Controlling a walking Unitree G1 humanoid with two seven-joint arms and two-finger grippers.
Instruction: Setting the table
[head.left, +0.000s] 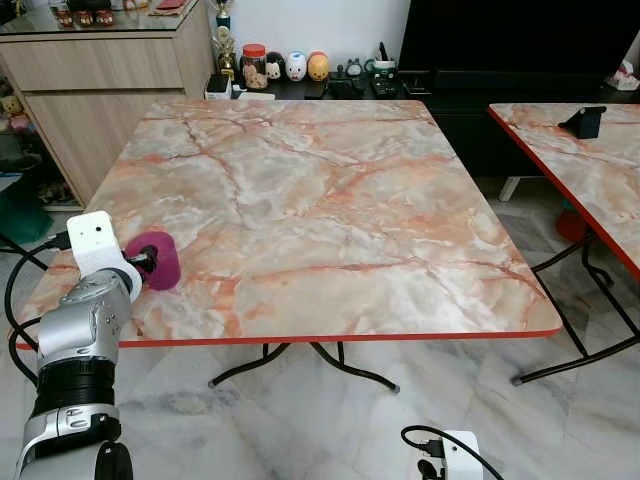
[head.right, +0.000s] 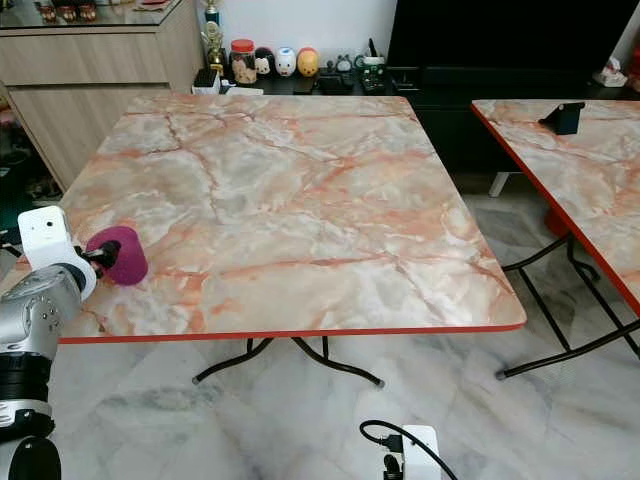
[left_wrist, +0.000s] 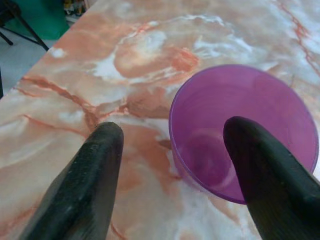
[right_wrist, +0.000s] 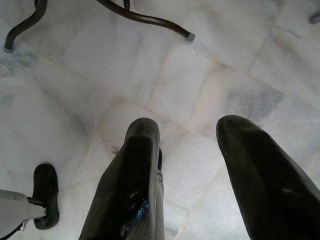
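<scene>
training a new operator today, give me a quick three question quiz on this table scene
1. True or false: the purple plastic cup stands near the marble-patterned table's left front corner.
2. Where is the left gripper relative to the cup? A) one finger inside, one outside B) well above it C) under the table
3. What does the right gripper hang over?

Key: 1 true; 2 A; 3 the pale tiled floor, gripper open.
</scene>
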